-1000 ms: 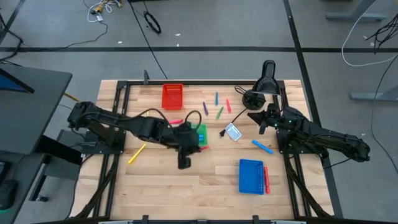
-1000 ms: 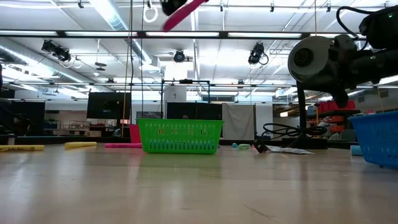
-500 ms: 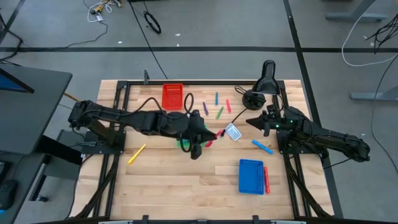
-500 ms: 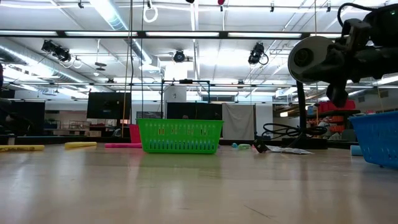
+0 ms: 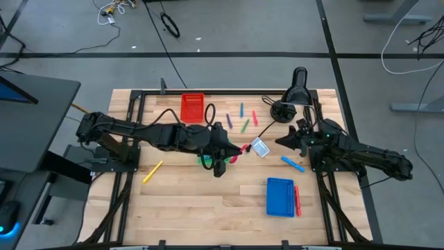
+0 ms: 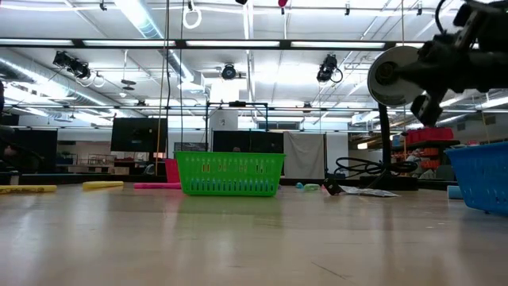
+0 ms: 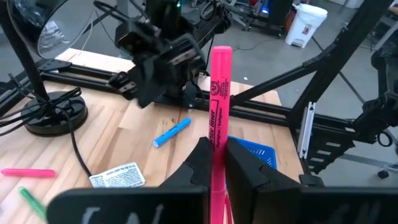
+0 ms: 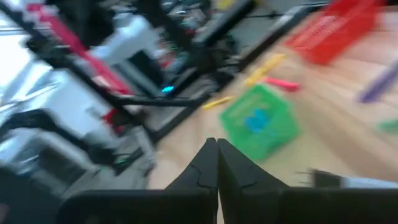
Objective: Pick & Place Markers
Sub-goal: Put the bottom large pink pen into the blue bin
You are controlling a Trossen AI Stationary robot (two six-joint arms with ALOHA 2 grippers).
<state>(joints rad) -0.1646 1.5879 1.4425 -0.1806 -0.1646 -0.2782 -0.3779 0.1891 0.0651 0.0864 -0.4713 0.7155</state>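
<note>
Left fingers (image 7: 214,163) clamped tight on a pink marker (image 7: 216,124), upright between them, raised above the tabletop (image 5: 180,201) near its middle, over the green tray (image 6: 229,173); right fingers (image 8: 212,163) pressed together, empty, at the tabletop's right side by the white-and-blue card (image 5: 260,147); other markers scattered about: blue marker (image 5: 292,164) just beside the right arm, yellow marker (image 5: 152,171) at left, several near the red tray (image 5: 193,107), one red marker (image 5: 298,200) touching the blue tray (image 5: 280,196).

Bare wood between the green tray (image 5: 207,160) and blue tray (image 5: 280,196).
</note>
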